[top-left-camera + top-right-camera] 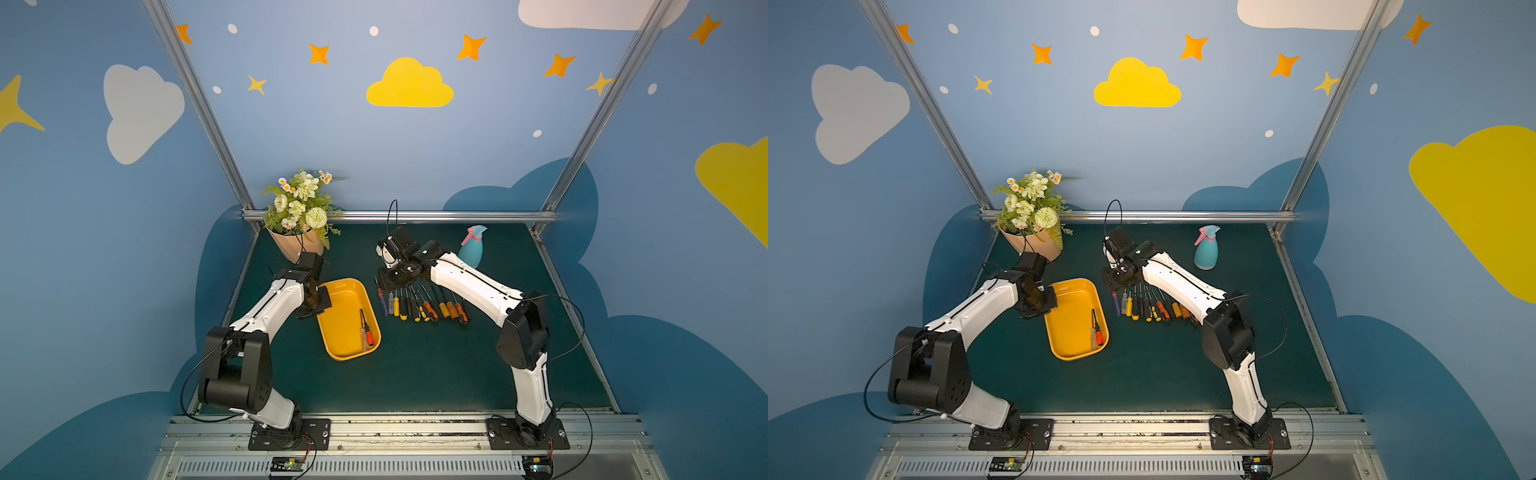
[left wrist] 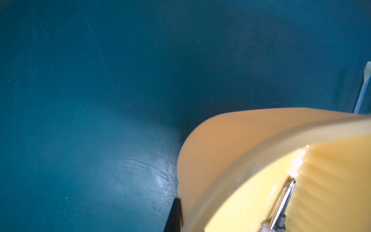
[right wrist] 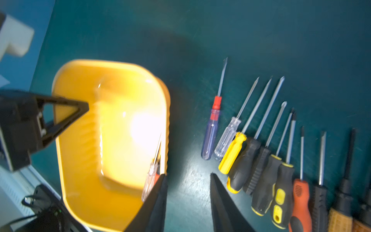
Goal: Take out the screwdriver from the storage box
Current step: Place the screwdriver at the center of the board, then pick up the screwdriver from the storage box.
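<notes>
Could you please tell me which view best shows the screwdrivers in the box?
Both top views show the screwdrivers whole, along the box's wall. The right wrist view shows them blurred, partly behind a finger of the right gripper; the left wrist view only shaft tips.

Yellow storage box [image 1: 341, 309] sits on the green mat [image 1: 415, 374], with two screwdrivers [image 1: 366, 332] lying along its right wall. Left gripper [image 1: 318, 307] is at the box's left rim. Right gripper [image 1: 386, 286] hangs over the far tips of the screwdriver row [image 1: 422, 305]. Flowerpot [image 1: 291, 247] and spray bottle [image 1: 471, 249] are at the back.
</notes>
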`<state>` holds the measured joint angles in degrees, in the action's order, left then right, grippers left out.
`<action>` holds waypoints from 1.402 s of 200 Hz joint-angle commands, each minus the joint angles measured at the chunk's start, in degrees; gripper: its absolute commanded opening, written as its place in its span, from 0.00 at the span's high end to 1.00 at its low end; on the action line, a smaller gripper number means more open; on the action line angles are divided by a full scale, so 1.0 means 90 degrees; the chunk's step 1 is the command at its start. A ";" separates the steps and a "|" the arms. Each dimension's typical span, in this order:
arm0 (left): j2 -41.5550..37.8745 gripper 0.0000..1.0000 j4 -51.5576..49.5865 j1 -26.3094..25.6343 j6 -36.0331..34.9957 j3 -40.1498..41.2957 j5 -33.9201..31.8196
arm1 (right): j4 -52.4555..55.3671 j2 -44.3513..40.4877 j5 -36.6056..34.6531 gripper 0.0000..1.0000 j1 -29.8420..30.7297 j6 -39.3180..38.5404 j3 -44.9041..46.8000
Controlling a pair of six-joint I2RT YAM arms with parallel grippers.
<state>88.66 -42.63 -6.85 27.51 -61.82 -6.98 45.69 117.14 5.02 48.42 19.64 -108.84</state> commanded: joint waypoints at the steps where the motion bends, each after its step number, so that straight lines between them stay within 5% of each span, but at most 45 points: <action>1: 0.0060 0.98 0.0097 0.0015 0.0179 -0.0166 -0.0092 | -0.0183 -0.0236 0.0275 0.62 0.0251 -0.0297 0.0314; 128: -0.0202 0.98 0.0430 -0.0030 0.0321 -0.0080 -0.0230 | 0.0022 0.0467 0.0566 0.62 0.1172 -0.0175 0.0687; 280: -0.0259 0.98 0.0361 -0.0034 0.0330 -0.0022 -0.0180 | 0.0774 0.2169 0.0942 0.62 0.1205 -0.0093 -0.0743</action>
<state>88.36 -39.38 -7.18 30.04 -62.04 -9.19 48.34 133.67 12.73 59.05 18.26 -112.46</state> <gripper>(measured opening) 0.079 0.382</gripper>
